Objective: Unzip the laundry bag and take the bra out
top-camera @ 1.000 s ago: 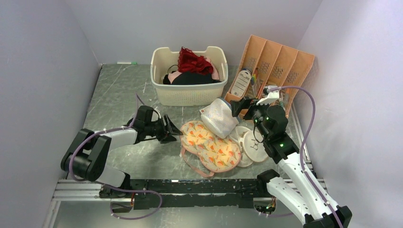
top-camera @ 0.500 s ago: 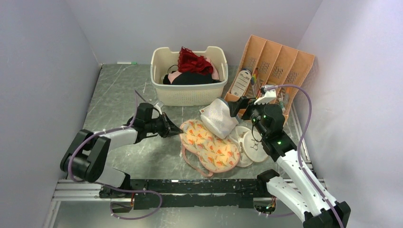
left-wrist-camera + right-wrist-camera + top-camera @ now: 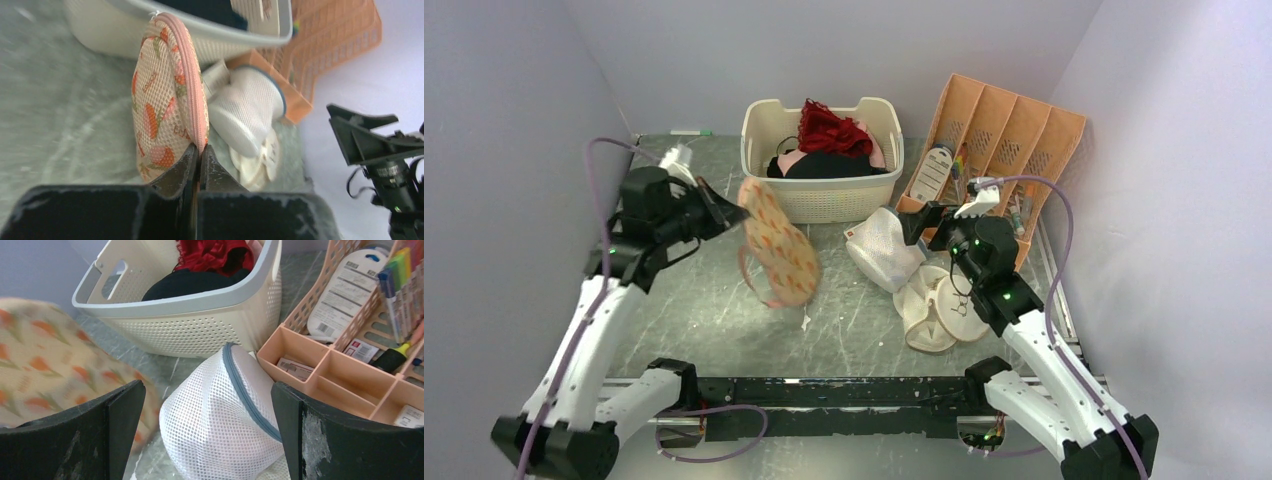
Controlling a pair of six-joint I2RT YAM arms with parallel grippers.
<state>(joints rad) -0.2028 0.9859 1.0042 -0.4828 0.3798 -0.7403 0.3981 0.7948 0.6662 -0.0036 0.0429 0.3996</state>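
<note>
My left hand (image 3: 199,156) has swung up and away from the counter (image 3: 674,300) since a moment ago. It is pinching the pink edging of the laundry bag (image 3: 162,105), which now hangs just ahead of it. The basket (image 3: 819,195) stands beyond. My right hand (image 3: 207,395) stays spread, with the white mesh dome bag (image 3: 220,415) directly ahead between its fingers.

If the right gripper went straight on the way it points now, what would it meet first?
Most likely the white mesh bag, centred in front of the open right gripper; the cream basket lies beyond it. Depth is unclear.
</note>
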